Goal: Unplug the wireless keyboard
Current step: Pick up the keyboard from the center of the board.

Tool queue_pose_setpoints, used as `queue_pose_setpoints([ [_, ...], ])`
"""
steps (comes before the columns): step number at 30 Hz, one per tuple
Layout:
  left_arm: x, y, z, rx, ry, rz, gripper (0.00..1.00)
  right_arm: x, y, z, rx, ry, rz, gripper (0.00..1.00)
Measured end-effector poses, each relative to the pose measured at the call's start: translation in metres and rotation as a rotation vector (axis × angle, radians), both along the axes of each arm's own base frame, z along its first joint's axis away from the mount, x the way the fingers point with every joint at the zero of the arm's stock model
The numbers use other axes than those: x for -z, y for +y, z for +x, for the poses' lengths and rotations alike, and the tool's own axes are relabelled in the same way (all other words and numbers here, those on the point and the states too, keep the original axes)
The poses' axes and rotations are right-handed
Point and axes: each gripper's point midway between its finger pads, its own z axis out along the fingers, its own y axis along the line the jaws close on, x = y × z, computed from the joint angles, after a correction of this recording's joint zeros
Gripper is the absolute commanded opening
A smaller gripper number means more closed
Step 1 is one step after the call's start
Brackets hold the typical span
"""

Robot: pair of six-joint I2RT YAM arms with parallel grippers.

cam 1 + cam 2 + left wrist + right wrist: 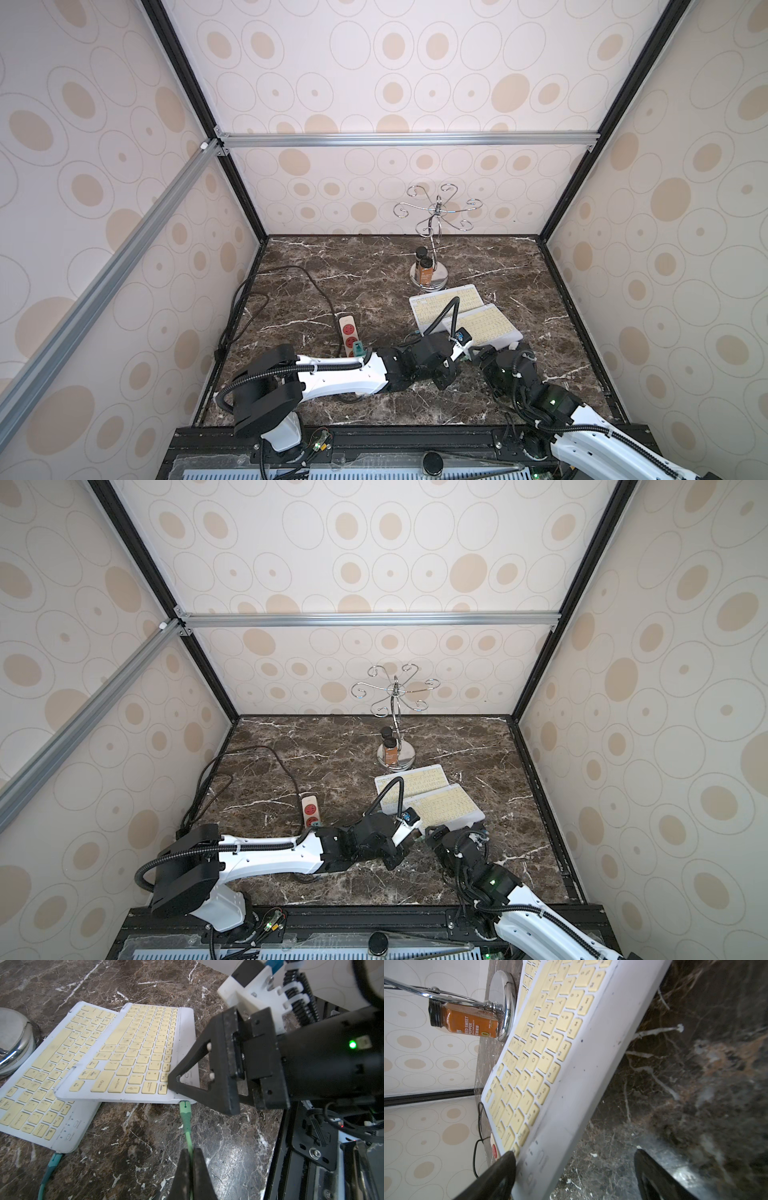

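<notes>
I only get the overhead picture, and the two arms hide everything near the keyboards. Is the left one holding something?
Observer: Yes. The left wrist view shows the left end effector shut on a thin green cable.
Operator: Where does that cable lead?
Observer: Its plug sits in the edge of the upper keyboard and is not yet pulled out.
Operator: And the right arm?
Observer: The right end effector is open. Its jaws are astride that keyboard's edge near a corner.
</notes>
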Motion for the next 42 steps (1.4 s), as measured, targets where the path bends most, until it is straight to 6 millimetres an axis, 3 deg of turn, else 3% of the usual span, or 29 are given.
queue_pose_setpoints([
  [8, -0.001, -0.001, -0.003, 0.014, 0.012, -0.008, 0.00, 0.001, -0.002, 0.006, 0.046, -0.045, 0.042, 0.90],
  [16, -0.006, -0.002, -0.007, 0.029, 0.024, -0.031, 0.00, -0.011, -0.012, 0.014, 0.128, -0.147, 0.111, 0.74],
  [30, 0.001, 0.000, -0.016, 0.056, 0.061, -0.043, 0.00, -0.018, -0.021, 0.023, 0.214, -0.221, 0.156, 0.59],
  [42, -0.003, -0.003, -0.019, 0.073, 0.069, -0.067, 0.00, -0.018, -0.019, 0.028, 0.230, -0.233, 0.167, 0.52],
])
